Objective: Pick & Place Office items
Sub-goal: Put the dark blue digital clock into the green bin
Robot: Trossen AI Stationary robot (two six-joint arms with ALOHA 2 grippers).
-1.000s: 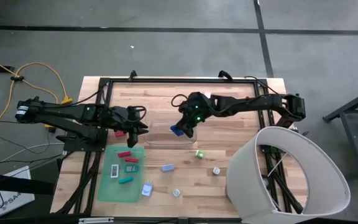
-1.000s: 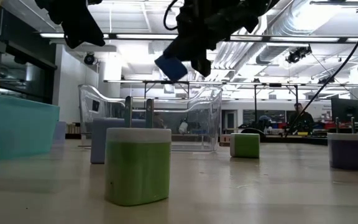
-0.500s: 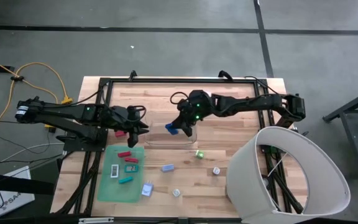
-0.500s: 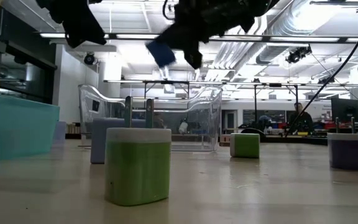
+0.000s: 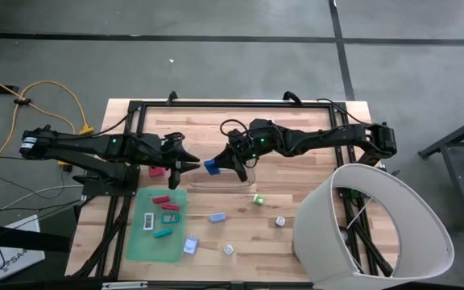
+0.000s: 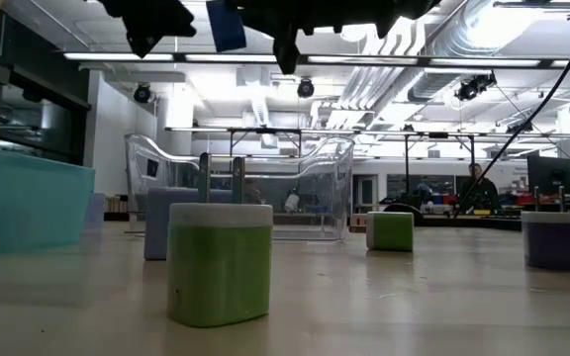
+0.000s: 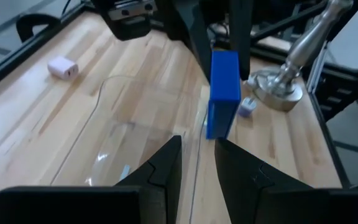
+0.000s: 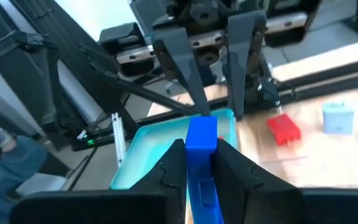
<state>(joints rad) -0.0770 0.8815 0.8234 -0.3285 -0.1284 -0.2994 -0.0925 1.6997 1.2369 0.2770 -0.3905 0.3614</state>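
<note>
Our left jaws [image 5: 188,164] stand slightly parted and empty, tips aimed at the blue block [image 5: 211,167], as if set to receive it. Our right jaws [image 5: 219,164] pinch that block above the clear bin [image 5: 240,184], perhaps for a handover.

A pale wooden desk [image 5: 312,173] stands on a grey floor [image 5: 216,56]. A clear plastic bin [image 5: 216,179] sits near the desk's middle, and a green tray with raised walls lies at the front left. A large white cone-shaped shade [image 5: 377,229] covers the front right corner. Yellow cable [image 5: 55,93] trails across the floor to the left. In the room behind, a person [image 6: 478,188] sits far off.
</note>
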